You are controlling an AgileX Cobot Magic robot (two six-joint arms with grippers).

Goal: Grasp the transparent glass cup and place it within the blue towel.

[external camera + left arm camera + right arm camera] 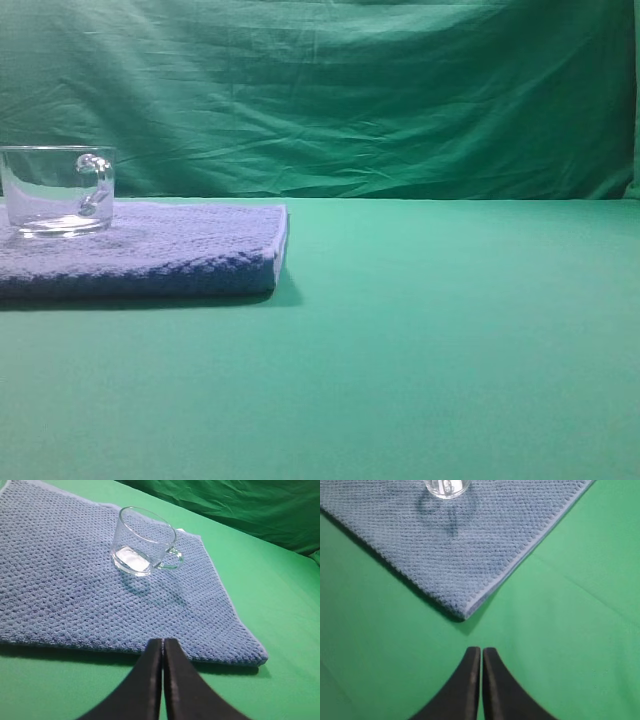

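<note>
The transparent glass cup stands upright on the blue towel at the left of the exterior view, handle to the right. In the left wrist view the cup stands on the far part of the towel. My left gripper is shut and empty, over the towel's near edge, well apart from the cup. In the right wrist view only the cup's base shows at the top edge on the towel. My right gripper is shut and empty, over the green table short of the towel's corner. Neither gripper shows in the exterior view.
The green table cloth stretches to the right of the towel and in front of it. A green cloth backdrop hangs behind the table.
</note>
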